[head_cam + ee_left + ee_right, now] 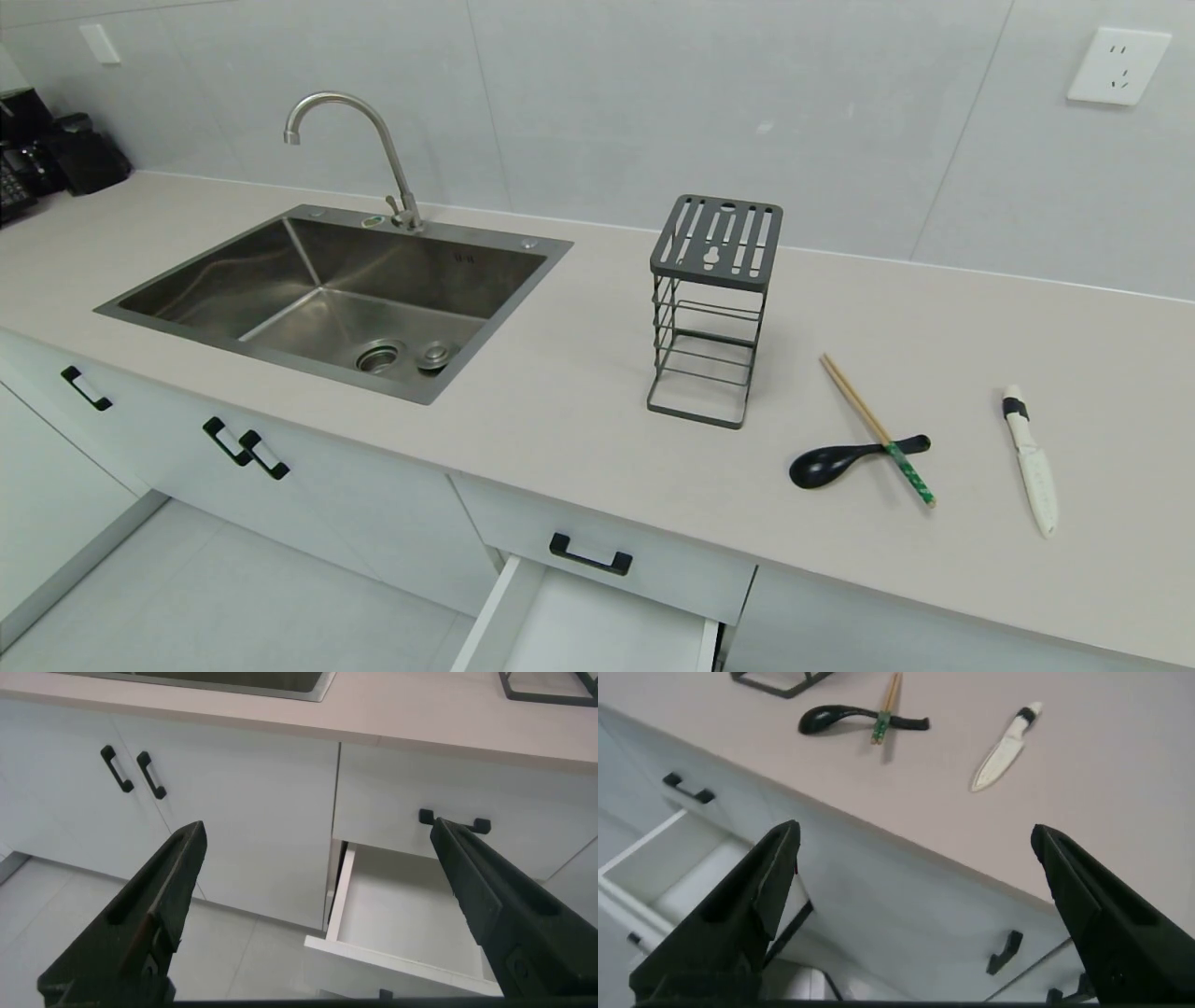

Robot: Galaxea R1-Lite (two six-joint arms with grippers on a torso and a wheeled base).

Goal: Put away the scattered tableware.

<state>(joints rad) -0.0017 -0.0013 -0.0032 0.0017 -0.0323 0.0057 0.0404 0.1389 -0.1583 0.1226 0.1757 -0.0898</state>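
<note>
Three pieces are lying unstowed near the dark wire rack (711,313): black plastic spoon (845,462), wooden chopsticks (873,427), white knife (1030,459); left gripper (316,833) and right gripper (915,834) are gaping wide.

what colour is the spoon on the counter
The spoon is black, clearest in the head view.

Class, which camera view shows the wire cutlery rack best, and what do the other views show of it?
The head view: the rack stands whole and upright on the counter, slotted top and wire sides clear. Each wrist view catches a corner of its base.
</note>
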